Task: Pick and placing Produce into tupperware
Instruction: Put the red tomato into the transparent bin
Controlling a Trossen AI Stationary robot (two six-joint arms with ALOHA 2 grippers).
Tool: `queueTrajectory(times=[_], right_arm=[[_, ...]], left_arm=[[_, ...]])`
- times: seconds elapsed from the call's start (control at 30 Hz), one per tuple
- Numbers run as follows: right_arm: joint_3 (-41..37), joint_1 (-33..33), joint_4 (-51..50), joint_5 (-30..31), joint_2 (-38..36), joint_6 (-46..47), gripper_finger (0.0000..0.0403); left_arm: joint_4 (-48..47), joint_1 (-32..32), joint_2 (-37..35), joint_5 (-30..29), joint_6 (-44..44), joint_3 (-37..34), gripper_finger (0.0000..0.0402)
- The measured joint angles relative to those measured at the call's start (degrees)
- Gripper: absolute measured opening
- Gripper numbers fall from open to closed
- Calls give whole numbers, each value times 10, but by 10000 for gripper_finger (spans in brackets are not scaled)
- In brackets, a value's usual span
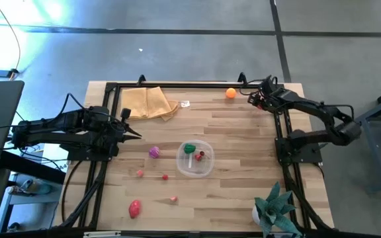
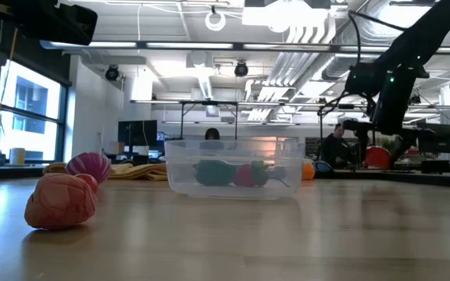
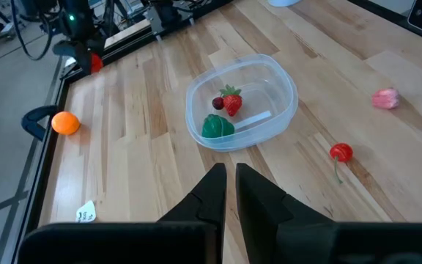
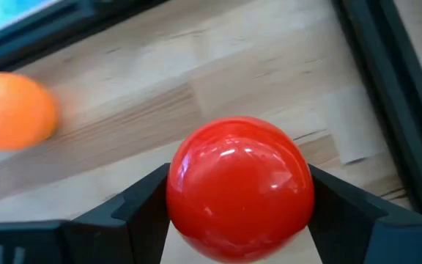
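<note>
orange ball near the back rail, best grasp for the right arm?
Orange ball is round, so no preferred axis: straddle its widest middle from straight above. Rail sits close behind it, so keep the fingers parallel to the rail. Right end effector already holds a red ball.

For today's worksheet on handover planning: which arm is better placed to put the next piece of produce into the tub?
The right. Its gripper already clamps a red ball, while the left gripper is shut and empty, short of the tub.

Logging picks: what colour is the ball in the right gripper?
Glossy red ball, clearest in the right wrist view.
</note>
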Motion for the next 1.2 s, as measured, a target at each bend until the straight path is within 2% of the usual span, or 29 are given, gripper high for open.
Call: queueTrajectory(times=[0.27, 0.53, 0.87, 1.2], right_arm=[[9, 59, -1, -26, -85, -17, 248], [36, 157, 51, -53, -139, -47, 248], [45, 321, 262, -72, -127, -105, 248], [45, 466, 477, -57, -30, -225, 248]], left_arm=[[0, 0, 0, 0, 0, 0, 24], [0, 0, 0, 0, 0, 0, 24], [0, 0, 0, 0, 0, 0, 24], [0, 0, 0, 0, 0, 0, 24]])
